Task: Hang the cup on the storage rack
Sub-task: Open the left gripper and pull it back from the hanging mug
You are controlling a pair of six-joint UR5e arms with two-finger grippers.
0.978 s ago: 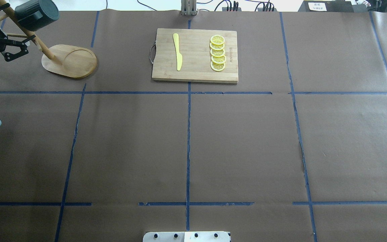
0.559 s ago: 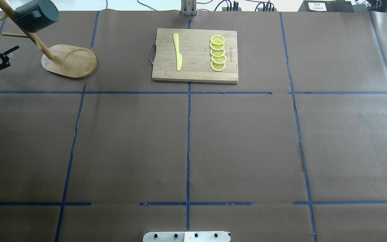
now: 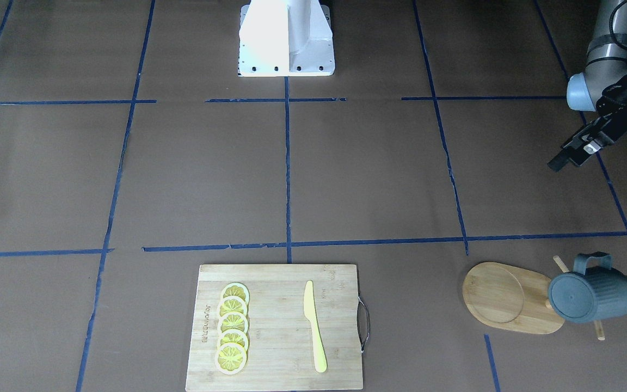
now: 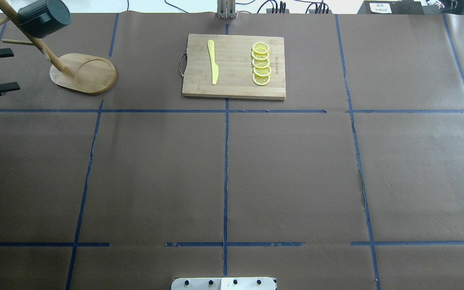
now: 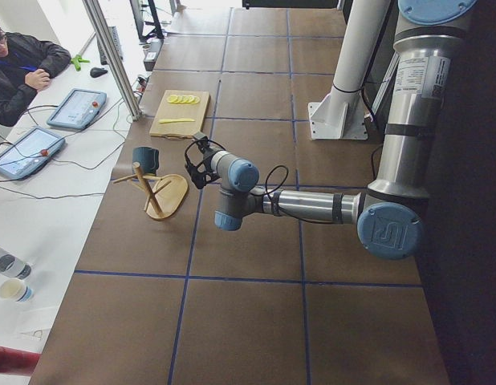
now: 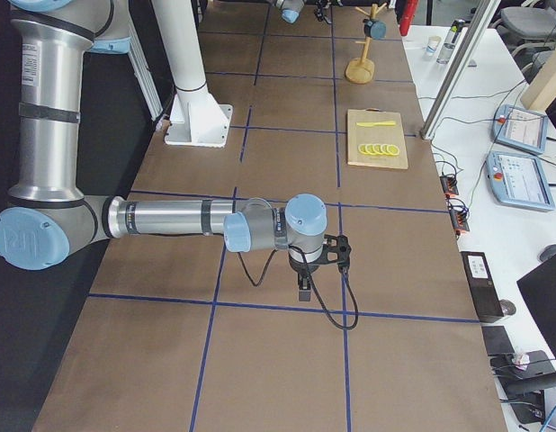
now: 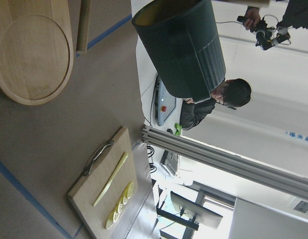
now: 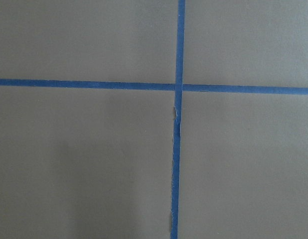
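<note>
The dark teal ribbed cup point(image 4: 42, 18) hangs on an upper peg of the bamboo storage rack point(image 4: 83, 73) at the table's far left. It also shows in the front view point(image 3: 591, 294) and the left wrist view point(image 7: 181, 47), mouth towards that camera. My left gripper point(image 4: 4, 69) is open and empty, apart from the rack on its near left side. In the front view the left gripper point(image 3: 566, 155) is well clear of the rack point(image 3: 509, 298). My right gripper point(image 6: 305, 279) shows only in the exterior right view, low over the table; it is open and empty.
A bamboo cutting board point(image 4: 234, 66) lies at the far middle with a yellow knife point(image 4: 212, 60) and several lemon slices point(image 4: 261, 63) on it. Blue tape lines cross the brown table cover. The robot's base point(image 3: 286, 38) stands at the near edge.
My left gripper has drawn back from the rack towards the table's near edge and turned, its fingers open throughout. The cup stays hanging on the peg.
</note>
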